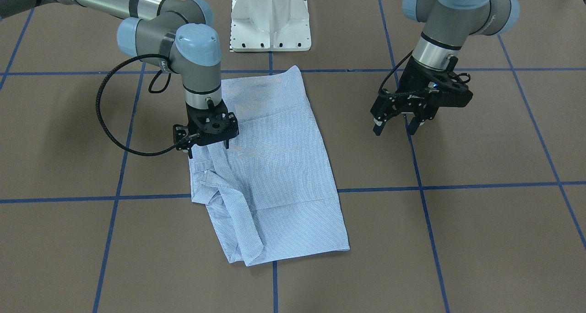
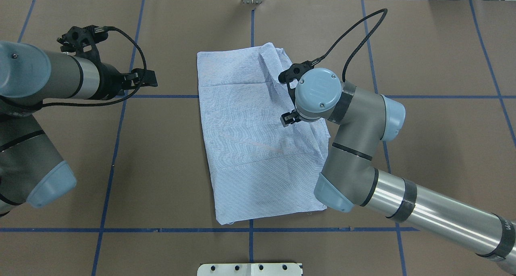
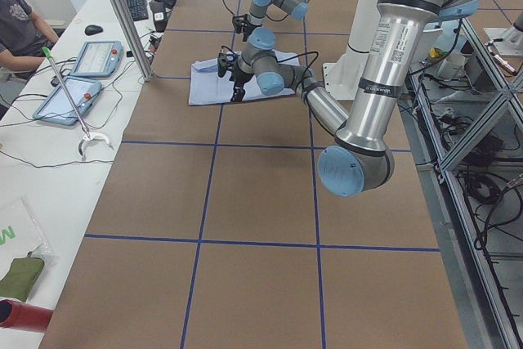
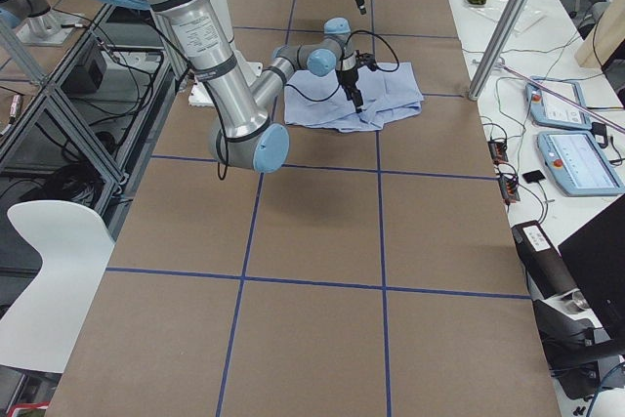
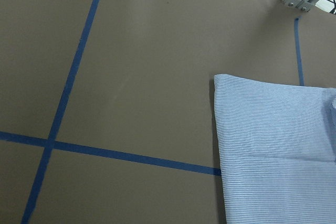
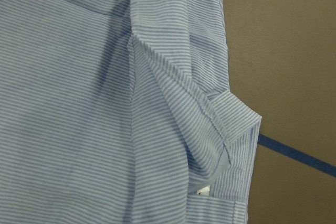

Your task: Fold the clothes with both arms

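Front-facing view: one striped shirt (image 1: 284,166), folded into a long panel, lies at frame centre on the brown table (image 1: 480,235), crossed by blue tape lines (image 1: 458,186). There are two arms. The right arm (image 1: 183,43) enters from the upper left, and the right gripper (image 1: 208,148) has its jaws apart, tips at the shirt's bunched left edge. The left arm (image 1: 451,15) is at the upper right, and the left gripper (image 1: 396,129) hangs over bare table with fingers spread. One white pedestal (image 1: 270,20) sits at top centre.

Overhead view: the right arm's wrist joint hides most of its gripper.

Left side view: a person (image 3: 16,22) sits at the upper left by two tablets (image 3: 94,59).

Left wrist view: the shirt's corner fills the lower right.

Right wrist view: a creased cuff (image 6: 231,124) shows, with one white label (image 6: 205,190) below it.
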Controlling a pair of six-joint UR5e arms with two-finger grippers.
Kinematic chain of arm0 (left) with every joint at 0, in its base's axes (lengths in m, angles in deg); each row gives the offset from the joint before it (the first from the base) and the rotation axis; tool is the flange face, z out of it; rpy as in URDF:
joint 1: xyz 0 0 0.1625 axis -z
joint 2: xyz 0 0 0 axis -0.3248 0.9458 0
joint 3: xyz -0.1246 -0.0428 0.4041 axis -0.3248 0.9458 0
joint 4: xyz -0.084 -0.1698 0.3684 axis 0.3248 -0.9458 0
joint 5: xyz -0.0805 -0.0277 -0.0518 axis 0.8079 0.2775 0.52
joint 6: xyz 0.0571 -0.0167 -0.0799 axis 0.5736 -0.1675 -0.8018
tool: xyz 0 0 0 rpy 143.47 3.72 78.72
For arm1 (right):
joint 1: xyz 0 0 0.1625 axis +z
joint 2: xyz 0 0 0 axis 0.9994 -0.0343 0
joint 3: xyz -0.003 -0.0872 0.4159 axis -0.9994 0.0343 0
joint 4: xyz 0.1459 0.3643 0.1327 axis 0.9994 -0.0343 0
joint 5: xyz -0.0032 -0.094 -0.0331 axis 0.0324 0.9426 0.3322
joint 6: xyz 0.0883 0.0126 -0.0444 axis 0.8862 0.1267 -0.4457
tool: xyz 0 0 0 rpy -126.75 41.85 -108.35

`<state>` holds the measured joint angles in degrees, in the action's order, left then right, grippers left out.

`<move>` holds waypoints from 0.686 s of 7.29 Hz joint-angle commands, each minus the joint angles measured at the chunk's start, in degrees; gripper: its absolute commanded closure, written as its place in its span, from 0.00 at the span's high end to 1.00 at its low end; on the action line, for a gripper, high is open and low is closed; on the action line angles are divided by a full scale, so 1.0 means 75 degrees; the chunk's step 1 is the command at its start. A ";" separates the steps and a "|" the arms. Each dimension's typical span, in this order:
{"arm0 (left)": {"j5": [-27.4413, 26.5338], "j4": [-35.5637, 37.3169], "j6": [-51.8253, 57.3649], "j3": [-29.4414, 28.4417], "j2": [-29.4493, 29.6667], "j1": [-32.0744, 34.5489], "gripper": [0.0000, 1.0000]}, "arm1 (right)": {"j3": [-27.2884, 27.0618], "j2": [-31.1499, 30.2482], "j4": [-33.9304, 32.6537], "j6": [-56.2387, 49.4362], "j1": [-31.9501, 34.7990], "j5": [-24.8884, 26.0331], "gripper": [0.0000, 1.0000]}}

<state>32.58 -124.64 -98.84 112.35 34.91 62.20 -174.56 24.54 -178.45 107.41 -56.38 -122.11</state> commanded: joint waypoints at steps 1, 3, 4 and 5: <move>0.0009 0.0001 -0.0018 -0.0004 -0.0008 -0.0001 1.00 | 0.0377 0.0175 0.0077 -0.0017 -0.0095 0.0030 1.00; 0.0325 0.0002 -0.0053 0.0031 0.0004 -0.0001 1.00 | 0.0658 0.0175 0.0100 -0.0087 -0.0096 0.0030 1.00; 0.0360 0.0013 -0.0041 0.0054 0.0004 -0.0001 1.00 | 0.0706 0.0117 0.0112 -0.0366 -0.0084 0.0030 1.00; 0.0384 0.0013 -0.0053 0.0055 0.0004 -0.0001 1.00 | 0.0706 0.0070 0.0112 -0.0485 0.0020 0.0007 1.00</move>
<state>35.12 -124.57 -99.18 112.66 34.91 62.20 -169.60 25.48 -177.66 105.25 -56.86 -121.92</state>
